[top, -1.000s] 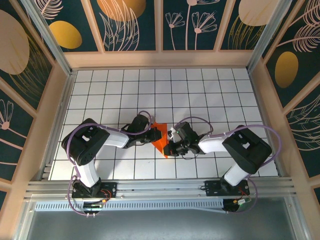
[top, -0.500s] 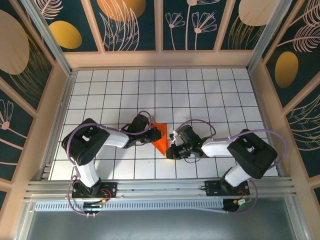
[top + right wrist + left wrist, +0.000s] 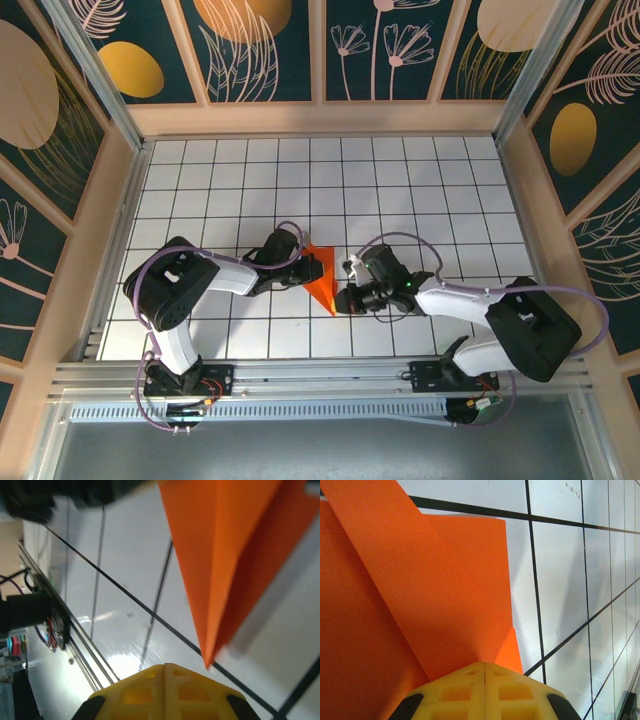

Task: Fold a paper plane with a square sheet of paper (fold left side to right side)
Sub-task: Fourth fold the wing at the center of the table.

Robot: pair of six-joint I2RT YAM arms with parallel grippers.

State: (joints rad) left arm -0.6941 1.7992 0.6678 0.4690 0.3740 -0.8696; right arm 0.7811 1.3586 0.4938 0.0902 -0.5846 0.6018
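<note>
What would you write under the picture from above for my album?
Left gripper and right gripper, jaws shut, meet at the folded orange paper on a gridded table.

White gridded table [image 3: 200, 180] — folded orange paper [image 3: 322, 280] lies on it, front middle.

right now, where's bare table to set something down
Bare: far half of the table up to the back wall. Crowded: near centre, where left gripper and right gripper flank the orange paper.
</note>
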